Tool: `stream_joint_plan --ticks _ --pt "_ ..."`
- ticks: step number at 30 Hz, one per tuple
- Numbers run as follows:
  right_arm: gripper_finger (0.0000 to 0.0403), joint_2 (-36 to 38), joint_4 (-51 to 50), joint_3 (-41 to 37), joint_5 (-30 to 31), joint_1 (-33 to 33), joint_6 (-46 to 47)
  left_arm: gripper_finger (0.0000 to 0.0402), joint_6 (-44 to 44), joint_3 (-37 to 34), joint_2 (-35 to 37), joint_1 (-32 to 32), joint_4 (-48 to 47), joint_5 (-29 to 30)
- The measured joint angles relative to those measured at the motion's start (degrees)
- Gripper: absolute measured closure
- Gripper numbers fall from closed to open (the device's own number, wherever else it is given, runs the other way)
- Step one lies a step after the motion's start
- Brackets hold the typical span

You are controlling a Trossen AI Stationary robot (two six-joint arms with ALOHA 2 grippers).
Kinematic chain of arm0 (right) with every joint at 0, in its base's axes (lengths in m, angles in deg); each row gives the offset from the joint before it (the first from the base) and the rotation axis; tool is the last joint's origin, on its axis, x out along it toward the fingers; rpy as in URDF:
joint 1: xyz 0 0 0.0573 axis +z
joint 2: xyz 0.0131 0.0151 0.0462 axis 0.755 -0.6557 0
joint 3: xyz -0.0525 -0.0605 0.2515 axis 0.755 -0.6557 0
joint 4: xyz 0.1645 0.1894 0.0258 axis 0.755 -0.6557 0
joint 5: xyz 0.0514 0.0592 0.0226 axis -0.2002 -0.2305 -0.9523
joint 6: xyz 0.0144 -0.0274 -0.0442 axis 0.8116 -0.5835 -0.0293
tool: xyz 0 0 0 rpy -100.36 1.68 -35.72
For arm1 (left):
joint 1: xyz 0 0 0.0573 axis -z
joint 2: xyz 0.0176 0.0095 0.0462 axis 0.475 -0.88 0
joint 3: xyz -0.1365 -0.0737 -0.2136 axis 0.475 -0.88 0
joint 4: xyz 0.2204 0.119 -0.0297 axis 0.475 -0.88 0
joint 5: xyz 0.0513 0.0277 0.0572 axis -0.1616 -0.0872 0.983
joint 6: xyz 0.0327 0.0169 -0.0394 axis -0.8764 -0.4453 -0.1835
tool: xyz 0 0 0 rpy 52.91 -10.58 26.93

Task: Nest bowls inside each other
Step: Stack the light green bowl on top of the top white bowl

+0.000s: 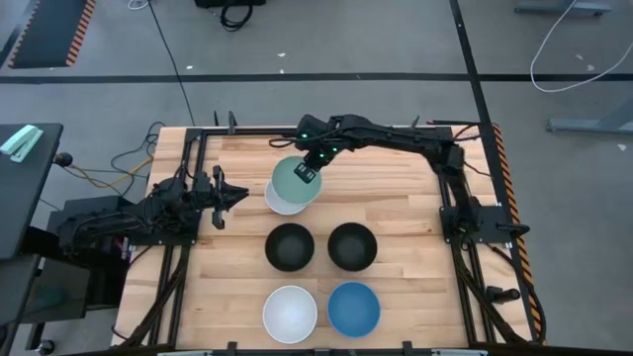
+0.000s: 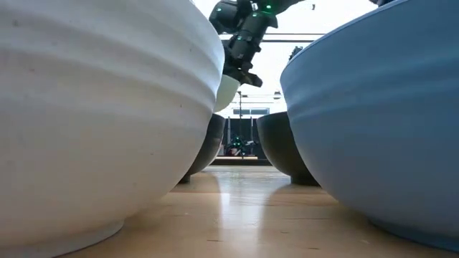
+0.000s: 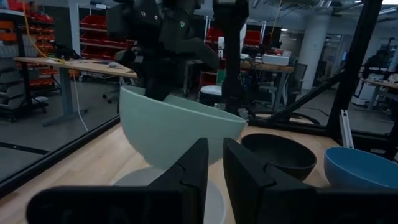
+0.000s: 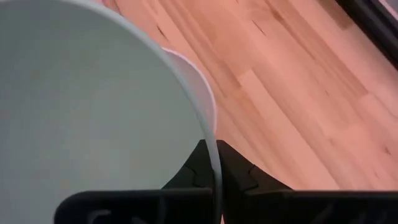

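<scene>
Open lane between black bowls (image 1: 290, 246) (narrow)

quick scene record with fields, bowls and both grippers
right gripper: shut on mint bowl rim, holding it tilted above a white bowl
left gripper: at table's left side, empty
black bowls: two, middle row
front row: second white bowl, blue bowl
nested: none yet

Both arms are dark, built of jointed black links. The right arm (image 1: 396, 135) shows small green lights near its wrist, beside the table's (image 1: 415, 213) far edge. Its fingers (image 4: 239, 175) are matte black, blocky and angular. The left arm (image 1: 148, 213) trails black cables.
</scene>
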Motion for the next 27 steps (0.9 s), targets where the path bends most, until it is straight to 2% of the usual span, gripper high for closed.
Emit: stream_joint_plan --ticks 4,8,18,27 --pt "0.0397 -5.57 -3.77 7.65 -0.57 0.16 -1.56 0.0342 -0.05 0.00 0.00 0.00 -0.01 0.14" --pt "0.0398 -9.51 -7.52 11.80 -0.97 0.15 -1.74 0.0341 -0.46 0.00 0.00 0.00 -0.08 0.42" --pt "0.0398 -14.03 -11.10 12.43 -1.26 0.08 -2.84 0.0350 -1.35 -0.01 0.00 0.00 -0.06 0.42" --pt "0.0398 -13.67 -14.66 11.97 0.03 -1.43 -3.24 0.0347 -1.34 0.00 0.00 0.00 -0.22 0.42"
